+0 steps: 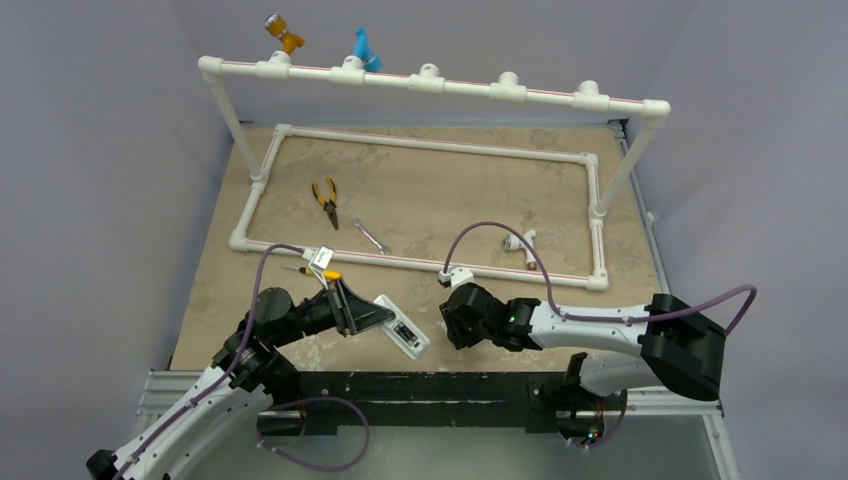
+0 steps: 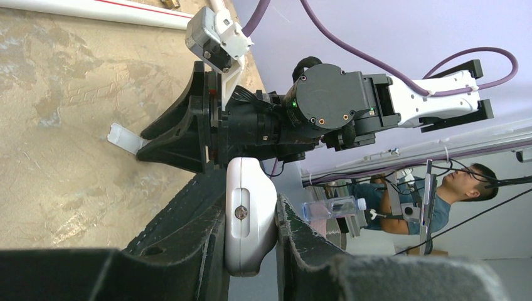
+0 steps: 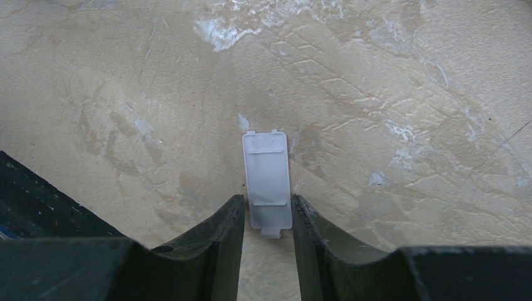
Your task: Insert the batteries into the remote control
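Remote control (image 1: 402,327) sits clamped in left pincer (image 2: 251,219), long axis aimed right at right pincer (image 3: 268,213), itself straddling the cover piece (image 3: 266,169).

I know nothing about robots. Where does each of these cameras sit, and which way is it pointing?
Top external: above and behind the arms, looking down at the table; both arms show.
Left wrist: on the left arm, looking sideways past the left gripper, which clamps the remote control, toward the right arm.
Right wrist: pointing down at the table; the right gripper straddles the cover piece.
Shared: both wrist views show the cover piece.
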